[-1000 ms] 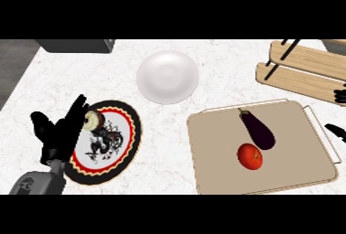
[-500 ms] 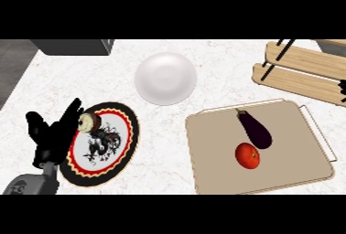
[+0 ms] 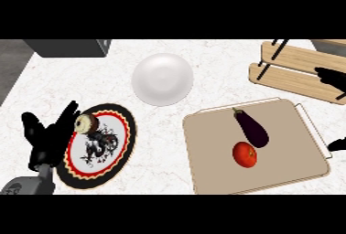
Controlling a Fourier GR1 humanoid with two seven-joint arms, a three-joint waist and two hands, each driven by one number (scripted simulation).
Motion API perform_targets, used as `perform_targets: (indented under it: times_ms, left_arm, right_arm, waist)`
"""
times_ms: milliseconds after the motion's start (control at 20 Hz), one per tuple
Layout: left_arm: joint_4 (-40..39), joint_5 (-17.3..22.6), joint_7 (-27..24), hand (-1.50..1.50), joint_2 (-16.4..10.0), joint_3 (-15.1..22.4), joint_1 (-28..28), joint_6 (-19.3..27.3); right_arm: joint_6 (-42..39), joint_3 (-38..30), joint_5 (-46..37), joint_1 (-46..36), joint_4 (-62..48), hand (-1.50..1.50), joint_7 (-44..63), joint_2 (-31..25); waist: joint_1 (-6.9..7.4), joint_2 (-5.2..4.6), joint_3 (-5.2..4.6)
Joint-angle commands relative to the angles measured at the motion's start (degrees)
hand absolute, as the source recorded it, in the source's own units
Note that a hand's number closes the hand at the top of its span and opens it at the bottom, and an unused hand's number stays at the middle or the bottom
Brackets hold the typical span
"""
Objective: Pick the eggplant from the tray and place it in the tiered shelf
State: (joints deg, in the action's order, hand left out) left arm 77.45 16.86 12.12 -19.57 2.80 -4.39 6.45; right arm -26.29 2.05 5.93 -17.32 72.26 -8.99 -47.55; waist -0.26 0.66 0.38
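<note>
The left hand (image 3: 46,139) shows at the near left, matte black, its fingers straight and spread wide, holding nothing. It lies beside the left rim of a patterned plate (image 3: 101,147), and the fingertips overlap that rim. Its grey forearm (image 3: 25,185) comes in from the near left corner.

The patterned plate is round with a black edge, a red ring and a white middle bearing a dark, tangled figure. On its far left part sits a small round tan item (image 3: 86,123), cream on top with a dark spot in the middle, just beside the fingertips; what it is cannot be told.

Far from it, toward the middle, lies a plain white plate (image 3: 162,78), smooth and glossy. A dark grey box (image 3: 67,47) stands at the far left. The counter (image 3: 40,87) is white stone with fine grey veins.

To the right lies the tray (image 3: 216,176), flat, beige and round-cornered, with a thin pale rim. On it lies the eggplant (image 3: 251,129), long, dark purple and smooth, its stem end pointing far and left. A round red tomato (image 3: 245,154) lies just near of it, touching or almost touching.

The tiered shelf (image 3: 287,81) stands at the far right: pale wooden boards joined by thin black rods.

Of the right hand (image 3: 330,77) only black parts show at the right edge, one over the shelf boards and one beside the tray; whether it is wide or narrow cannot be told.
</note>
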Motion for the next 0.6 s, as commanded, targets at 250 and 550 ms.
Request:
perform_targets:
  times_ms: [250, 550]
  left_arm:
    - [2.0, -2.9, 3.8, 0.0, 3.7, 3.6, 4.0, 2.1]
    - [-0.8, -1.8, 5.4, 0.0, 4.1, 0.6, -0.8, 0.5]
  right_arm:
    - [9.7, 6.0, -8.7, -2.1, 11.1, -1.5, 21.4, 7.7]
    - [6.9, 8.9, -14.1, -0.1, 15.4, -1.5, 26.6, 9.8]
  waist:
    - [0.44, -0.57, -0.4]
    - [0.12, -0.63, -0.39]
